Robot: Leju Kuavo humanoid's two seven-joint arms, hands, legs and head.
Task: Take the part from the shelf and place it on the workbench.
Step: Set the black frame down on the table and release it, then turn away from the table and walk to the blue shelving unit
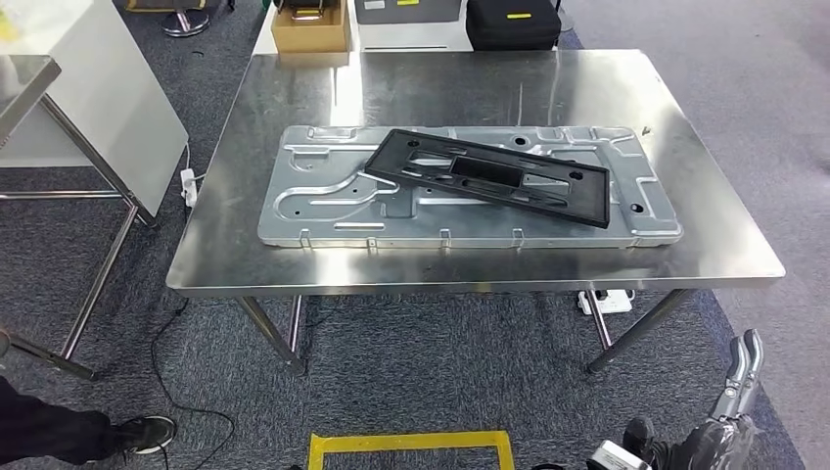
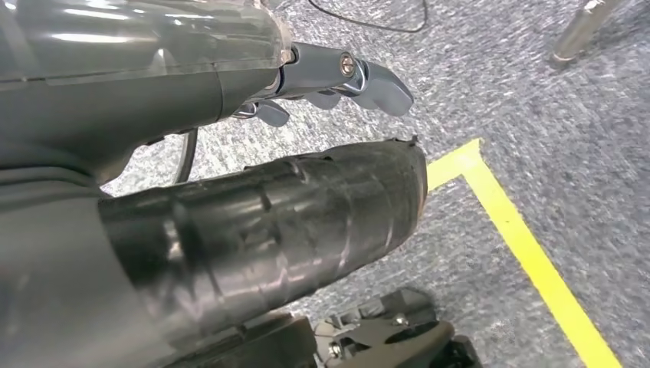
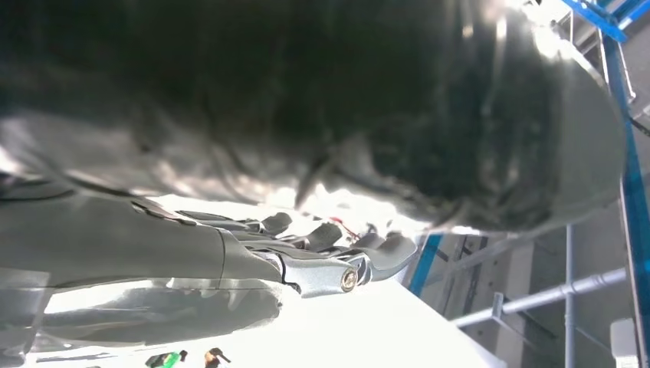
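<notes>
Currently, the right hand (image 1: 736,392) is seen at the lower right of the head view, below the workbench edge, with its fingers extended and apart and nothing held between them. In the right wrist view the same hand (image 3: 322,264) is shown with its fingers loosely spread against a bright background, and no object is gripped. The left hand (image 2: 337,80) is shown in the left wrist view above grey carpet (image 2: 521,100), beside a yellow floor tape (image 2: 529,253) marking; its fingers are partly curled and nothing is held.

The black plastic part (image 1: 489,176) is found lying flat and slantwise on the stamped metal panel (image 1: 313,211), which rests on the steel workbench (image 1: 470,83). Placement is therefore judged to be complete, with only withdrawal of the arms possibly remaining.

Part, panel and workbench are supplied by the head view. A blue frame (image 3: 632,176), possibly the shelf structure, is shown by the right wrist view. A table leg (image 2: 582,31) on the carpet is shown by the left wrist view.
</notes>
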